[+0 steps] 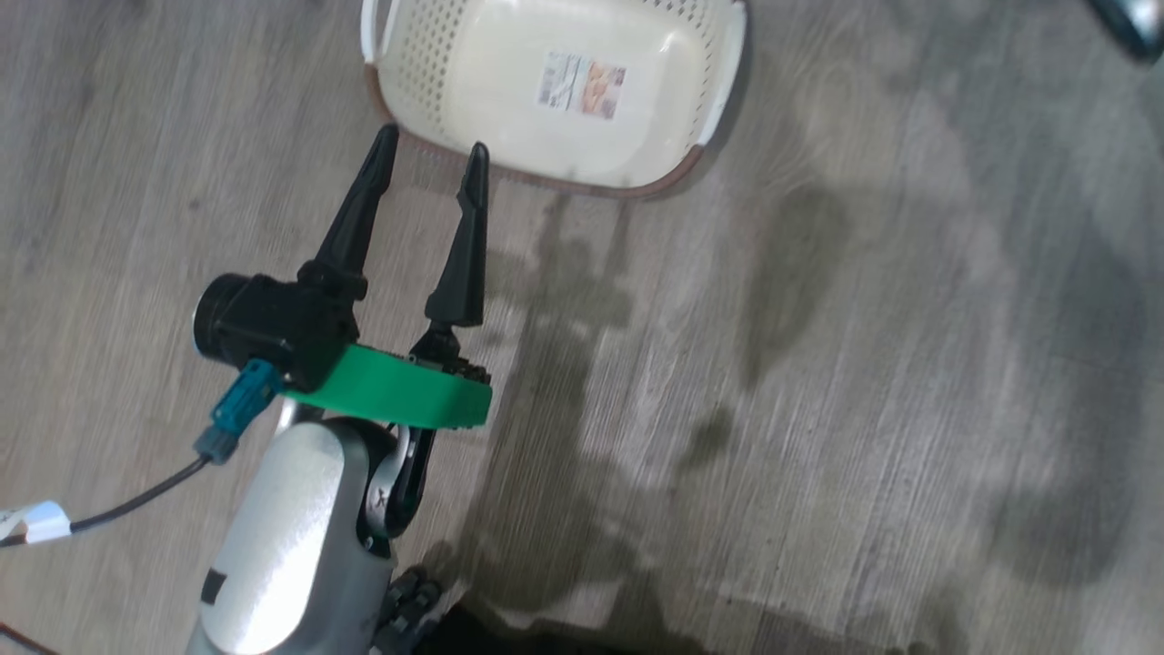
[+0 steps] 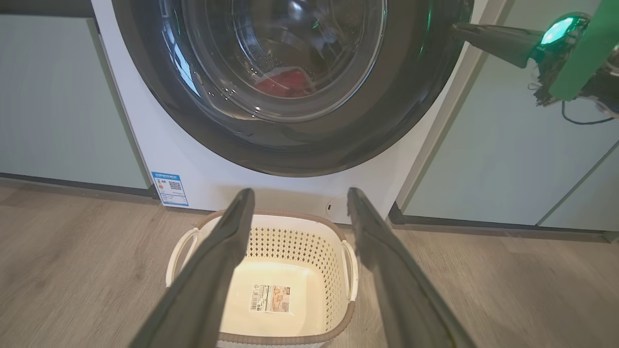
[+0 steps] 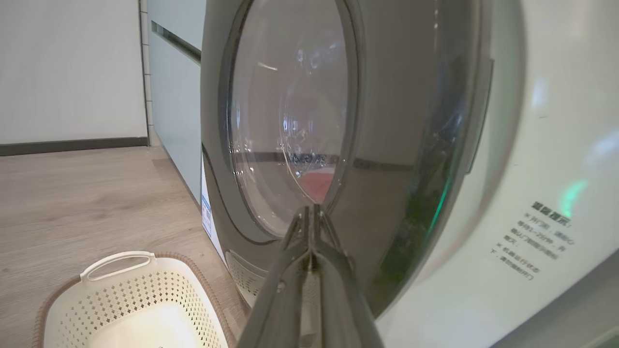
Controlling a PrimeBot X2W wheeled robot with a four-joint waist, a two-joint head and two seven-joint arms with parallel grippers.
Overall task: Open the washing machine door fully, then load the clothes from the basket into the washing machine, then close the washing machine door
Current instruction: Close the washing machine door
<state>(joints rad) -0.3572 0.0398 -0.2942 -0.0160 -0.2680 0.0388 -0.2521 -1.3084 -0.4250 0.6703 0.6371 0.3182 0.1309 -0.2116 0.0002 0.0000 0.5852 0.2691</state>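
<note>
The washing machine door (image 2: 387, 111) lies against the white washing machine (image 2: 159, 154). Through its glass the red clothes (image 2: 285, 82) show inside the drum. My right gripper (image 2: 457, 28) is shut, and its tip touches the door's black rim at the right edge. In the right wrist view the shut right gripper (image 3: 312, 209) rests on the door (image 3: 401, 145), with the clothes (image 3: 319, 186) a red patch behind the glass. The basket (image 1: 418, 64) stands on the floor with only a label sticker on its base. My left gripper (image 1: 432, 143) hovers open just short of its near rim, holding nothing.
Pale teal cabinets (image 2: 58, 96) flank the machine on both sides. A blue label (image 2: 169, 188) sits low on the machine's front. The basket (image 2: 290, 241) stands close before the machine, between my left fingers in that view. Wooden floor (image 1: 818, 364) spreads to the right.
</note>
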